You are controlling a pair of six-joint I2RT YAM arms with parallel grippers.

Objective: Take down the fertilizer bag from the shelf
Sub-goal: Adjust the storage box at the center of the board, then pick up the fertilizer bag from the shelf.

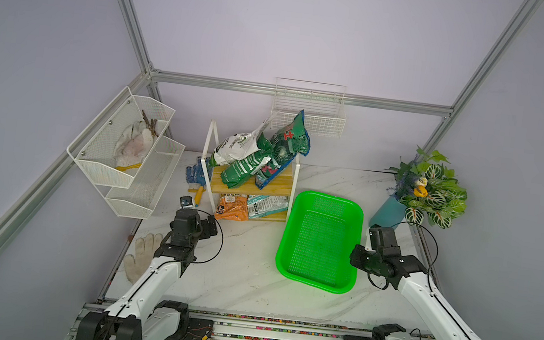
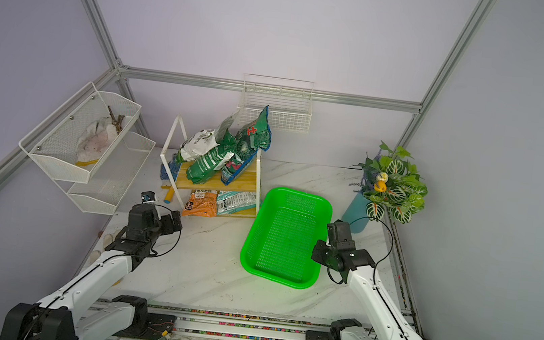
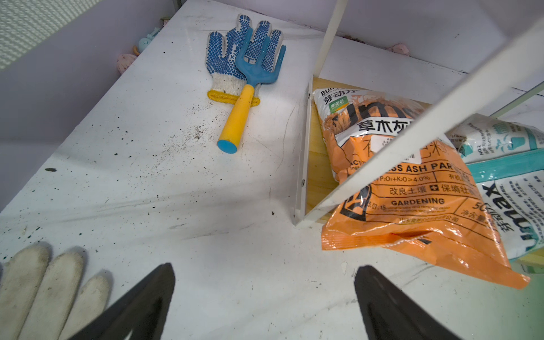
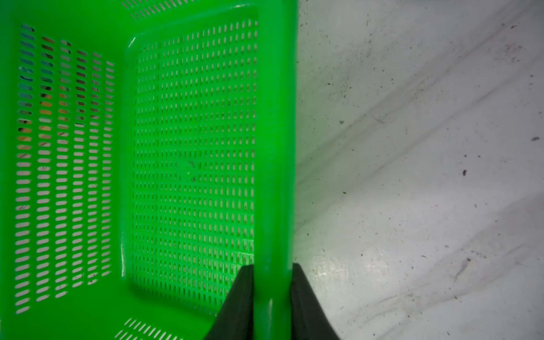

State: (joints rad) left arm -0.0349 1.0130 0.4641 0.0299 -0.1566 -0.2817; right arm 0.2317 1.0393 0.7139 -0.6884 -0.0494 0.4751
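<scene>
The shelf (image 1: 283, 183) is a small two-tier rack of wooden boards with white legs at the back of the table. Its upper board carries a white bag (image 1: 236, 145), a green bag (image 1: 245, 171) and a dark green, blue-edged bag (image 1: 290, 138), leaning together. An orange fertilizer bag (image 3: 412, 188) and a teal-and-white bag (image 1: 266, 205) lie on the lower board. My left gripper (image 3: 265, 279) hangs open over bare table, just in front of and left of the orange bag. My right gripper (image 4: 272, 266) is opening around the right rim of the green basket (image 4: 275, 147).
The green basket (image 1: 330, 197) stands right of the shelf. A blue-dotted glove (image 3: 229, 56) and a hand rake (image 3: 250, 82) lie left of the shelf. A white glove (image 1: 141, 257) lies at the left table edge. White mesh bins (image 1: 125, 145), a wire basket (image 1: 309, 112) and a potted plant (image 1: 427, 190) line the walls.
</scene>
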